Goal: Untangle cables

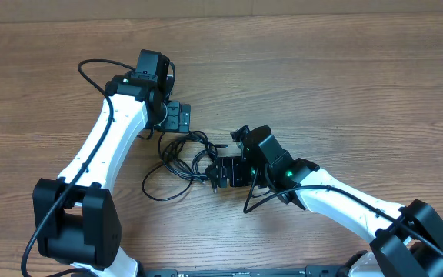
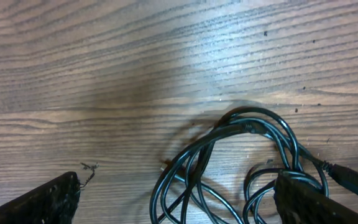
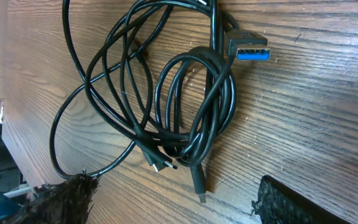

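The cables (image 1: pixel 181 156) are thin black cords in a tangled heap on the wooden table, between the two grippers. My left gripper (image 1: pixel 178 118) is just behind the heap, open and empty. In the left wrist view the cables (image 2: pixel 229 152) loop between its spread fingers (image 2: pixel 179 186), and the right finger lies over some strands. My right gripper (image 1: pixel 223 174) is at the heap's right edge, open and empty. In the right wrist view (image 3: pixel 173 190) the bundle (image 3: pixel 166 99) lies just ahead of it, with a blue USB plug (image 3: pixel 251 50) and small plug ends (image 3: pixel 166 165) pointing toward the fingers.
A loose cable loop (image 1: pixel 154 185) trails toward the front left of the heap. The left arm (image 1: pixel 102 146) runs along the left side and the right arm (image 1: pixel 344 204) comes in from the front right. Bare wood table (image 1: pixel 344 85) lies all around.
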